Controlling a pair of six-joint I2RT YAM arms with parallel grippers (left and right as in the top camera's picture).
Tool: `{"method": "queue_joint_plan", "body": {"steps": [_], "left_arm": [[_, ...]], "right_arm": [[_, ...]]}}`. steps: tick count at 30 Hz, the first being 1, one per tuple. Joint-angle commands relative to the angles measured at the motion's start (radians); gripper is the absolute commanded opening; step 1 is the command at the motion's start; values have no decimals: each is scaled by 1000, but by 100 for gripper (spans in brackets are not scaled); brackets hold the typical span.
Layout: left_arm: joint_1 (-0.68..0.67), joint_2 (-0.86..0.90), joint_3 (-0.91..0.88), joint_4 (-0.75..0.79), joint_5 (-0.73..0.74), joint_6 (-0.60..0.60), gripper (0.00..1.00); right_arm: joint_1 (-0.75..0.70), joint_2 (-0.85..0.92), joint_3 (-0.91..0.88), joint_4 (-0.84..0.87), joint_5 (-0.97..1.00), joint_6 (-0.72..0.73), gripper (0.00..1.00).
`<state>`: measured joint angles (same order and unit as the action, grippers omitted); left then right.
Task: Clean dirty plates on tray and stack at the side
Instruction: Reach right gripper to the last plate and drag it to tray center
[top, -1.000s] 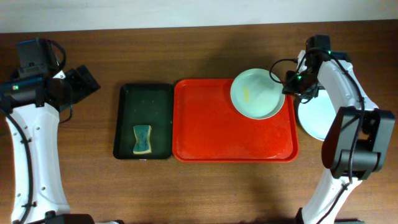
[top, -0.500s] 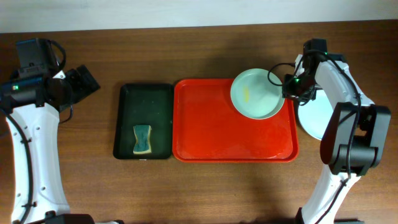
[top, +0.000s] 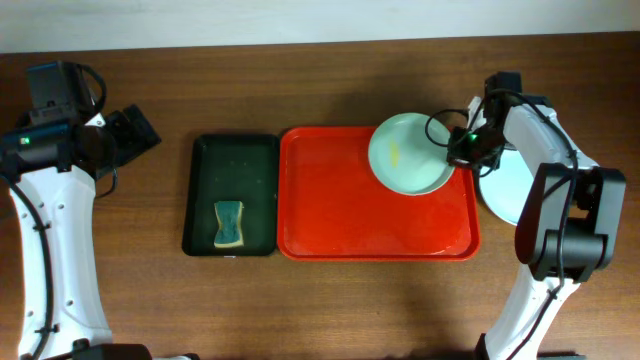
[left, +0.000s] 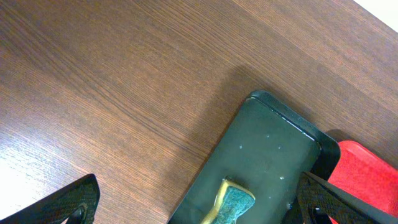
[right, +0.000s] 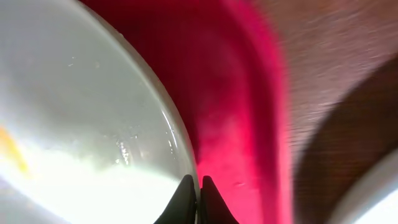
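Since the pale plate (top: 405, 155) sits in the far right corner of the red tray (top: 340, 210), the right pincer (top: 462, 150) pinches its rim, probably to lift it for wiping. The left pincer (top: 145, 130) hangs spread wide over the surface (top: 300, 90), near the sponge (top: 229, 223) in the green tray (top: 235, 165).

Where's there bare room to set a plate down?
The red tray is bare left of and in front of the dirty plate. Bare table lies left of the green tray. Crowded at the red tray's right edge: pale plate and right gripper.
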<state>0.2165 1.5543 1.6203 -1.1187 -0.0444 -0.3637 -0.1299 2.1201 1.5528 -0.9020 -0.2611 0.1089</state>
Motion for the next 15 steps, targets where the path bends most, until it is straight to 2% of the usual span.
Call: {"method": "queue_joint_plan", "body": {"steps": [1,8,10,15], "left_arm": [[3,3,0,-1,-1,-10,99],[3,3,0,-1,-1,-10,99],[3,3,0,-1,-1,-10,99],[3,3,0,-1,-1,-10,99]], "right_arm": [[26,13,-7,-53,-113,31,4],[143,13,-7,-264,-124,118,4],[179,13,-7,-285,-124,121,4],[247,13,-7,-286,-57,230,4]]}}
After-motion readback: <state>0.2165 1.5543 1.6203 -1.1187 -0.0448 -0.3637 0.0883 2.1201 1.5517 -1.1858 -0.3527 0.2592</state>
